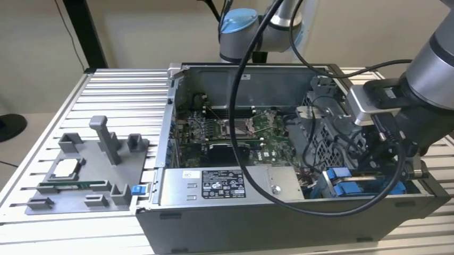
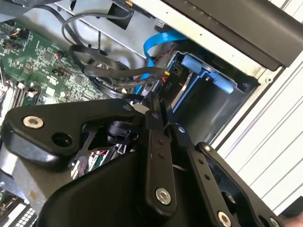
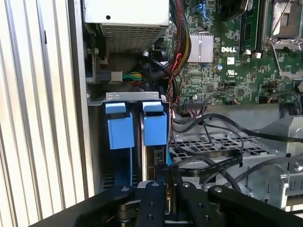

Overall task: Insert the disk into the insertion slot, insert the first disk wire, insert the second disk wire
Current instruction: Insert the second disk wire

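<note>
One pair of fingers, mine, and they stand narrow: in both wrist views the two black fingers run almost parallel with a slim gap between them; whether the pads pinch anything I cannot tell. My gripper is low in the corner of the open case, at the exterior view's right, with the arm bent down over it.

The disk sits on edge in the slot, a thin bright line between two blue tabs; in the second wrist view its silver face leans inside the grey bay, blue frame along its upper end. My fingertips are just beside the disk's near end, close to where its edge meets a bundle of black wires; I cannot tell whether a plug is seated there. In the second wrist view the wires loop over the fingers, and a flat blue cable runs down toward the disk.

Beyond the slot lies the green board; a grey supply box with a sticker fills the case front next to the slot.

The case stands on a ribbed metal table; at the exterior view's left, well apart from me, a grey fixture holds a few small parts.
</note>
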You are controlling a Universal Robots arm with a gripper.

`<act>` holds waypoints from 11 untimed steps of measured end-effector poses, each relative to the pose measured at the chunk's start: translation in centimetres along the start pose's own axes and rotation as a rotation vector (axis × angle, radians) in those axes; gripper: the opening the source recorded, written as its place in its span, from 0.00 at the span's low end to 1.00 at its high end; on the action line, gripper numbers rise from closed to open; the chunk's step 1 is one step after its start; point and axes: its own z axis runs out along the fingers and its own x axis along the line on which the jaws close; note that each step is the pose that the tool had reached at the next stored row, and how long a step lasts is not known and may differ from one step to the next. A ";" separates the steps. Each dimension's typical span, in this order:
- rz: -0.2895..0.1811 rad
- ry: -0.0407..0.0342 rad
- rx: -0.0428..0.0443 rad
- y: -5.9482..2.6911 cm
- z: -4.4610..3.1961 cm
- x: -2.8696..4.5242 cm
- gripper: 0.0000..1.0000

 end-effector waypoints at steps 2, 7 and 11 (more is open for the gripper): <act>0.000 0.0000 -0.0003 -0.13 -0.03 0.15 0.00; 0.000 0.0000 -0.0007 -0.18 -0.02 0.35 0.00; -0.001 0.0014 -0.0007 -0.15 0.27 0.40 0.00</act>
